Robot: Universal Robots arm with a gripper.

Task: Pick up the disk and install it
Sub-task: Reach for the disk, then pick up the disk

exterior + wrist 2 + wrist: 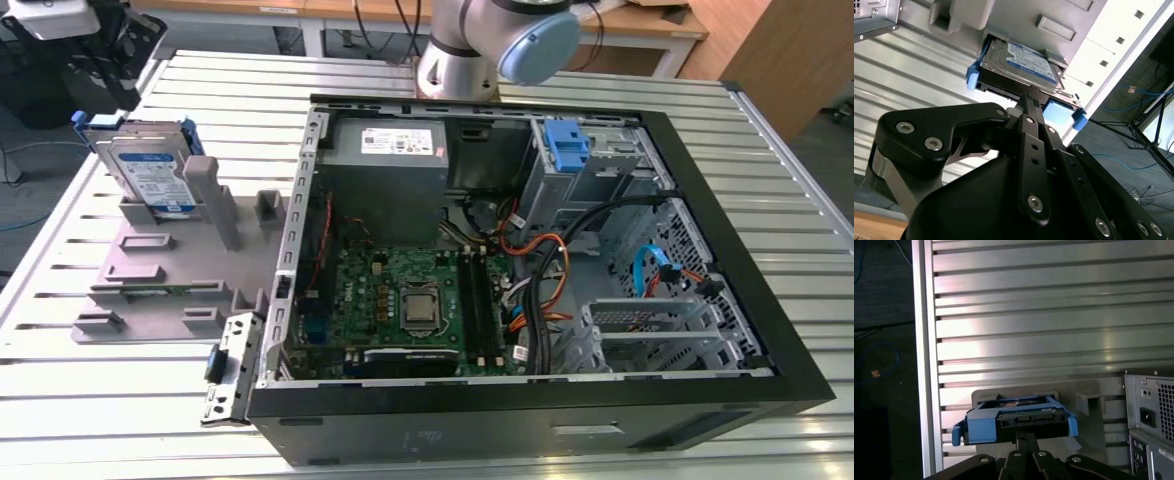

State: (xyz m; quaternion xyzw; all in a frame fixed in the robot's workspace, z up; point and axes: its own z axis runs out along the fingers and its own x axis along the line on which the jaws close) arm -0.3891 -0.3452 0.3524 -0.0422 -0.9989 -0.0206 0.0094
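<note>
Disk [150, 175] is propped at ten o'clock of the case [467, 420]. Jaws are drawn together at its edge; a centred grip is advised.

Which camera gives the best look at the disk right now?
The second wrist view: the disk shows its labelled face and blue rails up close. The first wrist view shows its connector edge. The exterior view shows it upright in the grey holder beside the computer case.
</note>
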